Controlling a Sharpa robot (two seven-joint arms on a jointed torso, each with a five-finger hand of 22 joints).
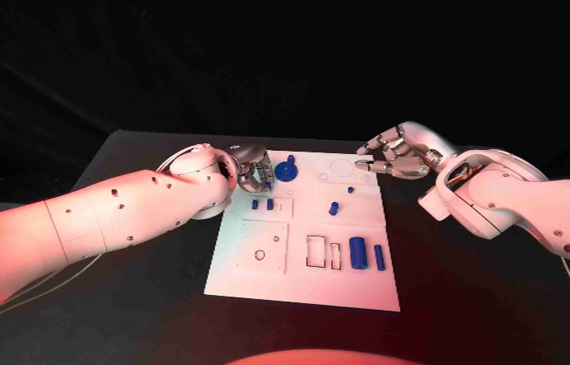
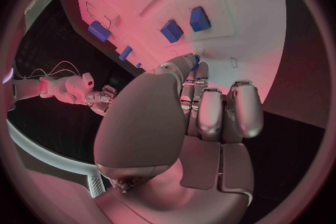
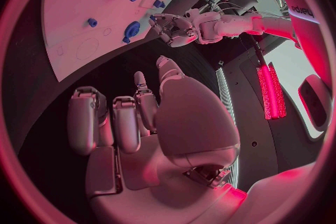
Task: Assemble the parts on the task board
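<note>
The task board (image 1: pixel 255 278) lay centre frame; the left hand (image 1: pixel 253 170), pinching a small blue part (image 2: pixel 196 60), hung over its upper-left corner, nearer than the empty, loosely curled right hand (image 1: pixel 398 154).

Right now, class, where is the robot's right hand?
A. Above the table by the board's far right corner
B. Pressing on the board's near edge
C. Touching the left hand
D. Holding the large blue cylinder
A: the right hand hovers, holding nothing, off the board's far right corner.

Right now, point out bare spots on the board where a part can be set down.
Free: the task board's near strip, below the raised square and the slots. Crowded: the far left corner, where the left hand meets the blue disc.
</note>
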